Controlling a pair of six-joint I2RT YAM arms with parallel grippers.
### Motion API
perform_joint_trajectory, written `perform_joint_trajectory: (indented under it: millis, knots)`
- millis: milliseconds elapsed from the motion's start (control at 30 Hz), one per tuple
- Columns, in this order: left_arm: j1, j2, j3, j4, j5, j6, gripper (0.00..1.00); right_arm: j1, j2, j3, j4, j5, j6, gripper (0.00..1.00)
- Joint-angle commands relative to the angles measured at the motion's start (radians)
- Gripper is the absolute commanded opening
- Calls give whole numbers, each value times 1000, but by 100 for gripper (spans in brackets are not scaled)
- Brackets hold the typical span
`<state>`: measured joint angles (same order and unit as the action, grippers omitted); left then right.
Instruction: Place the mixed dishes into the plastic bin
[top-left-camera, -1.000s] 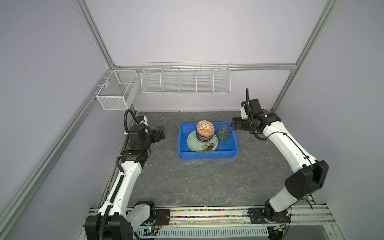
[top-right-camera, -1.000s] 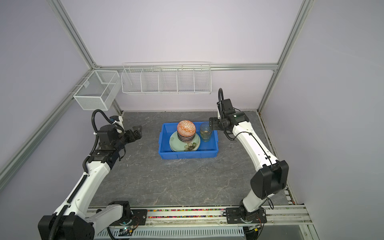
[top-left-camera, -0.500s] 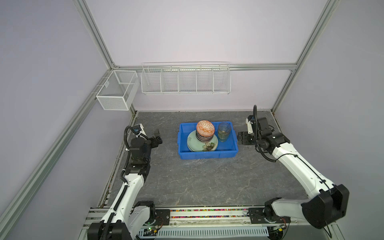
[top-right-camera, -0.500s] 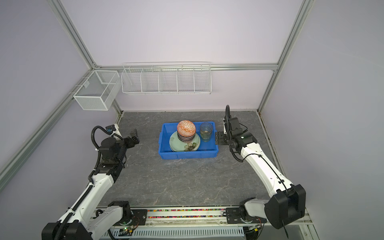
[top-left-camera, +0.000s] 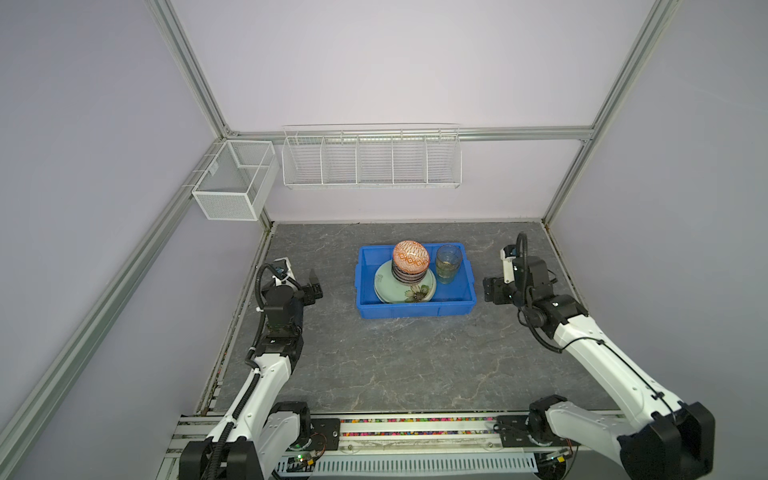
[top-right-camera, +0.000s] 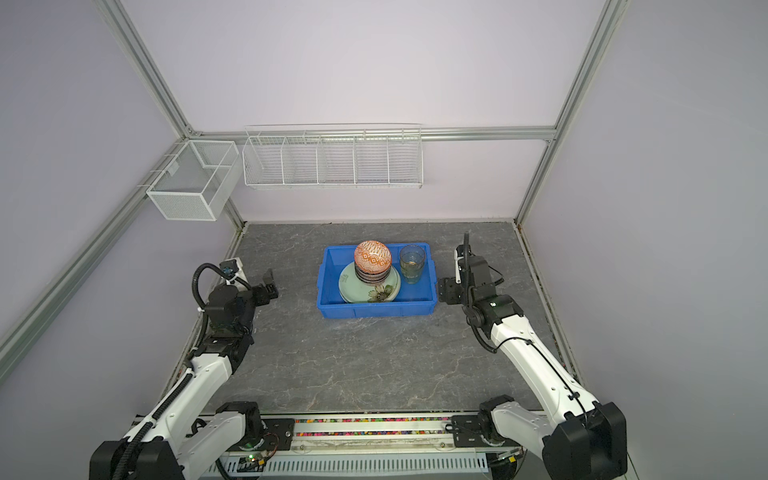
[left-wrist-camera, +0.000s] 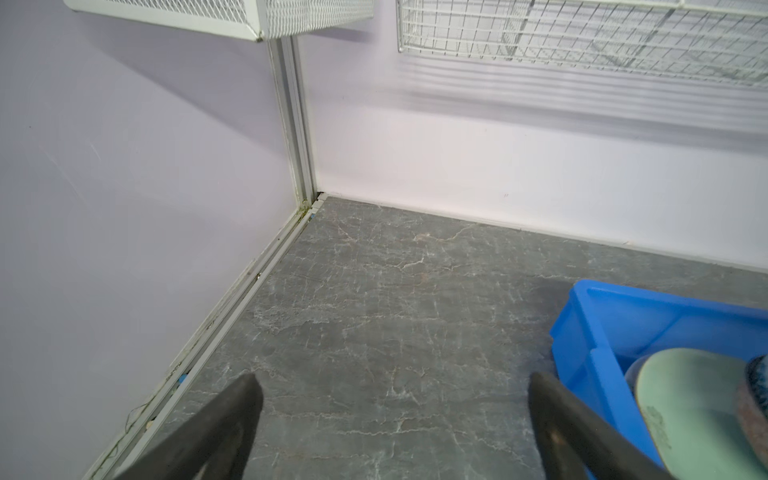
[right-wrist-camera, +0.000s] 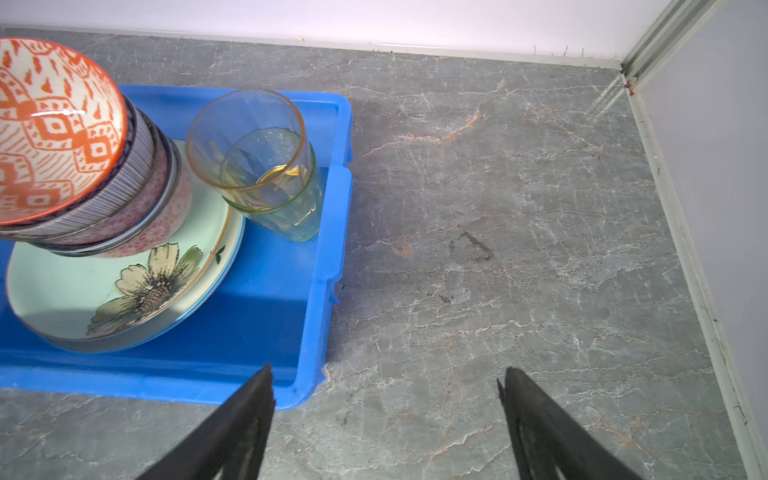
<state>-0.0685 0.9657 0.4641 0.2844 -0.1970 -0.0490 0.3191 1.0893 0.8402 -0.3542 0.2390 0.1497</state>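
The blue plastic bin (top-left-camera: 415, 311) (top-right-camera: 376, 308) stands at the middle back of the grey table. Inside it lie stacked plates, topped by a pale green one with a flower (top-left-camera: 409, 291) (right-wrist-camera: 124, 282). Stacked bowls rest on them, an orange-patterned one (top-left-camera: 410, 257) (right-wrist-camera: 50, 124) uppermost. Nested glass cups (top-left-camera: 448, 264) (right-wrist-camera: 266, 166) stand in the bin's right end. My left gripper (top-left-camera: 314, 284) (left-wrist-camera: 392, 386) hangs open and empty, left of the bin. My right gripper (top-left-camera: 492, 291) (right-wrist-camera: 386, 374) is open and empty just off the bin's right end.
A long white wire basket (top-left-camera: 372, 160) hangs on the back wall. A white mesh basket (top-left-camera: 235, 187) hangs on the left frame. Walls and aluminium posts close in the table on three sides. The arms' base rail (top-left-camera: 415, 428) runs along the front.
Both arms drew back from the bin and sank lower. The right gripper moved toward the front by the bin's right end; the left gripper moved toward the front too. Dishes stayed put.
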Motion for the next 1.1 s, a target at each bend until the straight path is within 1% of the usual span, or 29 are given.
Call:
perform_joint_trajectory:
  millis: [0,67,167,267,333,400,500,567,700,800,833,900,967,1067]
  knots:
    - [-4,36,-18,70,-37,52,99,-25,-58,-120,202,5,4,88]
    - [-4,77,-40,133,-43,39,99,-33,-76,-183,287,30,-35,88]
    - [-4,158,-64,236,-44,9,99,-56,-80,-232,331,33,-111,88]
    - [-4,242,-80,337,-71,13,99,-124,-90,-267,356,-57,-105,89]
    - [-4,298,-91,406,-98,37,99,-185,-102,-311,420,-103,-98,88]
    - [-4,359,-89,464,-122,26,99,-209,-106,-351,489,-88,-126,89]
    - [-4,438,-94,540,-99,34,99,-236,-83,-399,588,-44,-189,89]
    - [-4,475,-105,590,-88,40,99,-269,-46,-427,665,-53,-209,89]
    - [-4,548,-129,698,-77,43,99,-331,70,-446,809,-132,-169,88]
    - [-4,592,-143,772,-81,45,99,-337,172,-442,916,-166,-177,88]
    - [-4,581,-139,741,-83,40,99,-337,207,-442,951,-167,-182,88]
    - [-4,583,-131,735,-93,31,99,-337,263,-440,1006,-174,-199,88]
    - [-4,587,-121,720,-91,34,99,-337,281,-419,998,-190,-196,88]
    - [-4,589,-97,676,-84,38,99,-337,354,-425,1098,-215,-185,88]
